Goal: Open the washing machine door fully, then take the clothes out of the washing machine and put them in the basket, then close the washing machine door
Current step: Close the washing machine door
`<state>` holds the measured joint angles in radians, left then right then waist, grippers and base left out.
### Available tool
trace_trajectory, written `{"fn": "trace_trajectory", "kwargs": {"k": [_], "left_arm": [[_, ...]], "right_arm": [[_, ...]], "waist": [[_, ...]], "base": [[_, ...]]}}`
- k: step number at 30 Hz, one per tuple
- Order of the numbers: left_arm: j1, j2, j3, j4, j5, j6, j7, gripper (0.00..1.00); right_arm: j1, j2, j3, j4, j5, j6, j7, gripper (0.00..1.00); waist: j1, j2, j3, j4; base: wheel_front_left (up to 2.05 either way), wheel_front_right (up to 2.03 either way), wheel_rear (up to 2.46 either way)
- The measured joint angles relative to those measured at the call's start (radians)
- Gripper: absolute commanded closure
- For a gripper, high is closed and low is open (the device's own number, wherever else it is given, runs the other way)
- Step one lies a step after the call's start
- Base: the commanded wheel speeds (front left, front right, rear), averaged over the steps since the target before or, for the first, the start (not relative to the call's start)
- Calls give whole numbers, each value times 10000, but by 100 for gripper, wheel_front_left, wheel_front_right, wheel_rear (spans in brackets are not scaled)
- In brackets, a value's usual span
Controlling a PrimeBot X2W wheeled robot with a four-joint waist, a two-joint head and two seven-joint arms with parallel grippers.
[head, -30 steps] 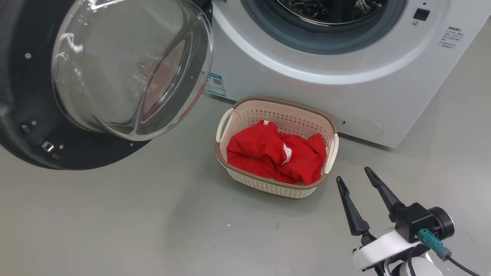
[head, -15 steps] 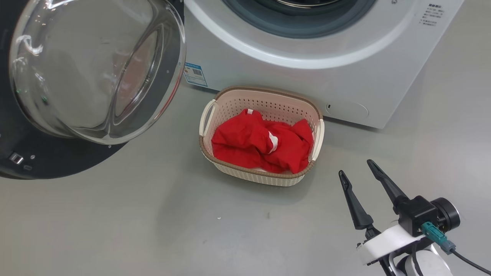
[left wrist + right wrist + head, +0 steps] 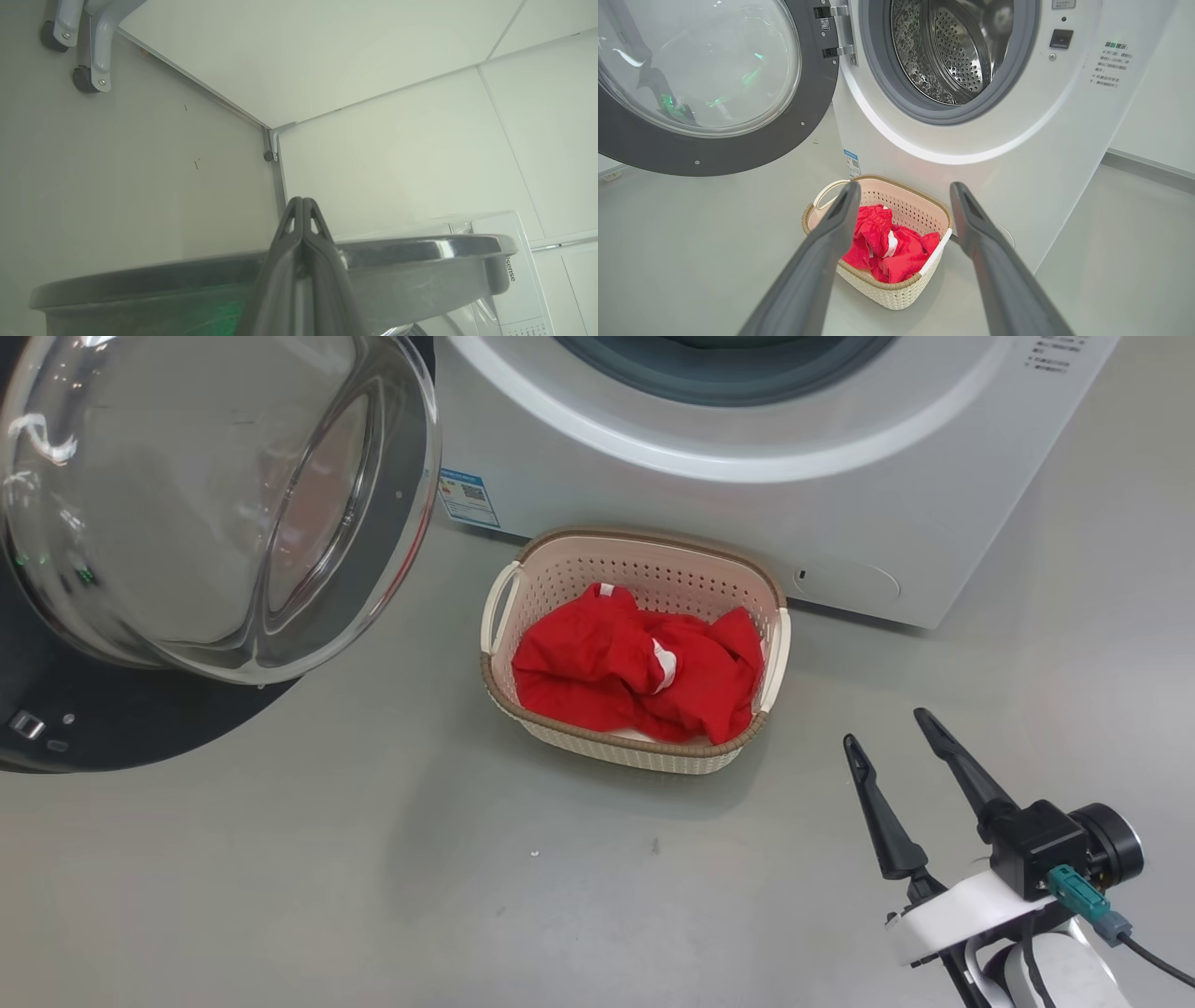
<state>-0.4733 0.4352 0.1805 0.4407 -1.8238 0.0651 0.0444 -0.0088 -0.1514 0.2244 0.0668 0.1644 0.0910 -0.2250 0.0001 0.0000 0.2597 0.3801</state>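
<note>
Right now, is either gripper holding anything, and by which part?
Nothing is held. The right gripper is open and empty; the left gripper is shut with nothing between. The clothes lie in the basket.

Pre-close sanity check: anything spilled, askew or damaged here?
Nothing stands out. The clothes sit inside the basket, none on the floor; the basket stands upright before the washer. The door hangs open, undamaged, and the visible part of the drum looks empty.
</note>
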Motion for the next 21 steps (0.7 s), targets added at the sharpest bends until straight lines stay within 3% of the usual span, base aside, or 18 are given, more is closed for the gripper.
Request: {"fn": "trace_trajectory", "kwargs": {"k": [21], "left_arm": [[48,178,-658,59,-700,-1423,2830,100]], "right_arm": [[12,-82,25,-127,2,0,100,0]], "waist": [[0,0,9,622]], "base": [[0,0,0]]}}
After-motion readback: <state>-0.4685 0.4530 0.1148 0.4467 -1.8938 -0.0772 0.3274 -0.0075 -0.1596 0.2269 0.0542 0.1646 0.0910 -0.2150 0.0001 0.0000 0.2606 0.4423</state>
